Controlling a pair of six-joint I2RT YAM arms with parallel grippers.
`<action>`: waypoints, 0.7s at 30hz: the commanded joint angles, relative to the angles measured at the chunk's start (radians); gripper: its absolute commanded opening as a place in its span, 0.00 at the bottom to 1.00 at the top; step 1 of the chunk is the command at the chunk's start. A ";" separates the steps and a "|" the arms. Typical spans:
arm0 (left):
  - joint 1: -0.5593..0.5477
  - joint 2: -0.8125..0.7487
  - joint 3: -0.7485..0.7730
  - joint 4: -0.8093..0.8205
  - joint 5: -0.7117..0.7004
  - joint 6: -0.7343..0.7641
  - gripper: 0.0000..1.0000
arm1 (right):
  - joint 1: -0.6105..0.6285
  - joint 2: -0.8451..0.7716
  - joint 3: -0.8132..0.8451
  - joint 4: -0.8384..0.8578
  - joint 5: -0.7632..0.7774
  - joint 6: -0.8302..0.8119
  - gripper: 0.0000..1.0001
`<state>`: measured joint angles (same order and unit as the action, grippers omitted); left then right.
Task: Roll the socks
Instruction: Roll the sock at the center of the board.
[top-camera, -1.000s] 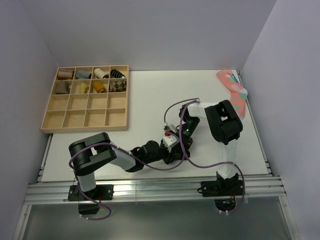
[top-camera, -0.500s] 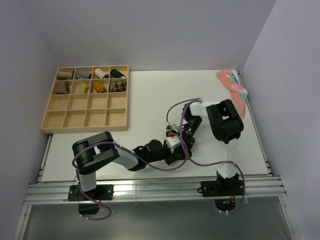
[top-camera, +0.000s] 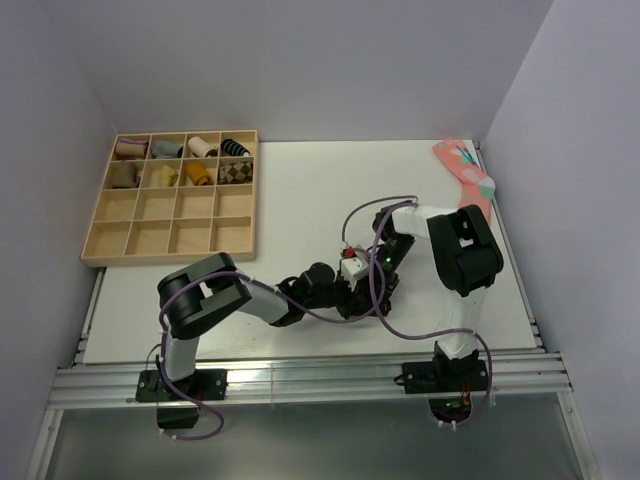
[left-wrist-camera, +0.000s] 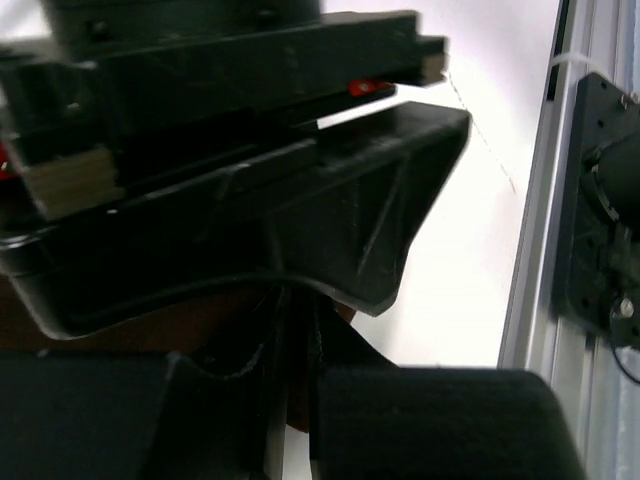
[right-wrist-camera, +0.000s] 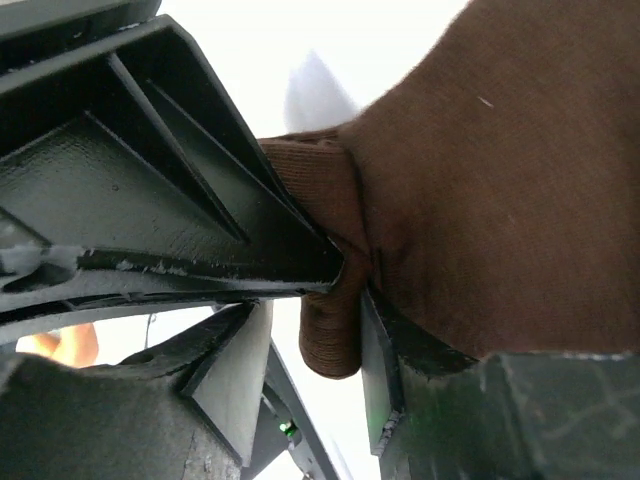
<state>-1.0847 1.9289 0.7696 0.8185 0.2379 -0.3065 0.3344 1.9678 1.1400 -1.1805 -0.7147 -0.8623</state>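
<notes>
In the right wrist view the dark brown sock fills the upper right. A rolled fold of it hangs between my right gripper's fingers. Those jaws stand open: the fold touches the right finger and a gap shows beside the left finger. My left gripper is shut on a thin strip of brown fabric, right under the right gripper's black body. In the top view both grippers, left and right, meet near the table's front middle and hide the sock.
A wooden compartment tray with several small sock bundles sits at the back left. A pink dotted sock lies at the back right corner. The metal rail of the table's front edge runs close in front of the grippers.
Both arms have shifted slightly right. The left jaws have closed onto the brown fabric, while the right jaws have spread apart around the fold.
</notes>
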 joint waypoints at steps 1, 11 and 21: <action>0.000 0.061 0.037 -0.136 0.014 -0.052 0.00 | -0.017 -0.075 -0.026 0.198 -0.028 0.075 0.47; 0.049 0.097 0.076 -0.203 0.073 -0.195 0.00 | -0.150 -0.315 -0.126 0.488 -0.012 0.299 0.51; 0.117 0.145 0.103 -0.237 0.188 -0.334 0.00 | -0.230 -0.497 -0.249 0.591 -0.020 0.257 0.51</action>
<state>-0.9833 2.0121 0.8879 0.7357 0.3748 -0.5911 0.1192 1.5501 0.9237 -0.6575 -0.7105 -0.5755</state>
